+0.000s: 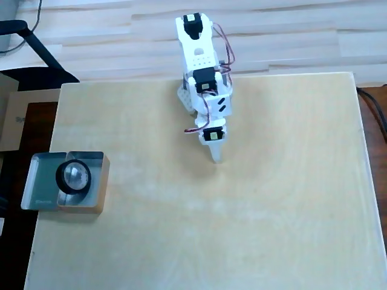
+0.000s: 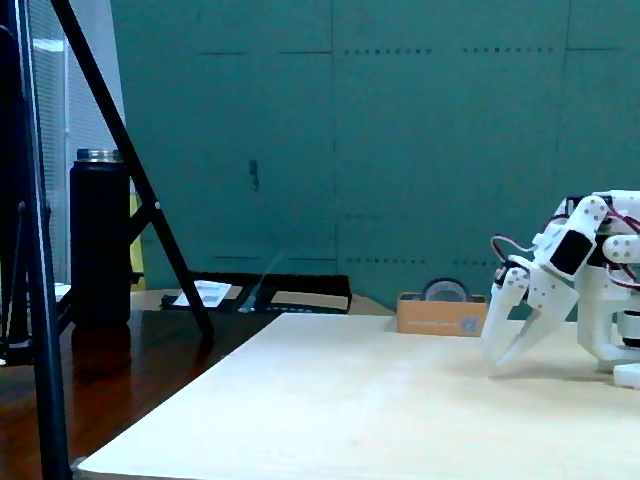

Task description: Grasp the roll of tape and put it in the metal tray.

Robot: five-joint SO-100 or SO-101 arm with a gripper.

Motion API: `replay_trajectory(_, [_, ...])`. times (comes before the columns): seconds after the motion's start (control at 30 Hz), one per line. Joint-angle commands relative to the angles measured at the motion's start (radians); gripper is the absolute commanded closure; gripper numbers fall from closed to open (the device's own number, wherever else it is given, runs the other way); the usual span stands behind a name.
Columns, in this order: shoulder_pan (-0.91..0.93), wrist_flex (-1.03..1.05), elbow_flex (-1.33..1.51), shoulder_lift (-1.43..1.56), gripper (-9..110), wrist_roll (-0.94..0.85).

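Tape, one roll (image 1: 73, 176), sits inside one metal tray (image 1: 36, 184); arm's two fingers (image 1: 216, 158) hang closed and empty, away from the tray.

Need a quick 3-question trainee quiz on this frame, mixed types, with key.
1. True or false: the roll of tape lies on the bare table.
2. In the overhead view, the metal tray sits at which table edge? A) left B) right C) bottom
3. Fill in: the tool holds ____.

Key:
1. False: the tape rests on the tray.
2. A.
3. Nothing; in the fixed view it hangs just above the table, away from the tray.
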Motion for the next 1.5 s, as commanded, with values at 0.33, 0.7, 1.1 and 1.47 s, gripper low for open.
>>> replay_trajectory(0.33, [0.147,-0.011,-0.002,0.285,102,0.0])
replay_trajectory(0.7, [0.147,-0.011,-0.003,0.284,102,0.0])
replay_trajectory(1.1, [0.153,-0.011,-0.003,0.284,102,0.0])
replay_trajectory(1.47, [0.144,-0.017,0.008,0.291,102,-0.037])
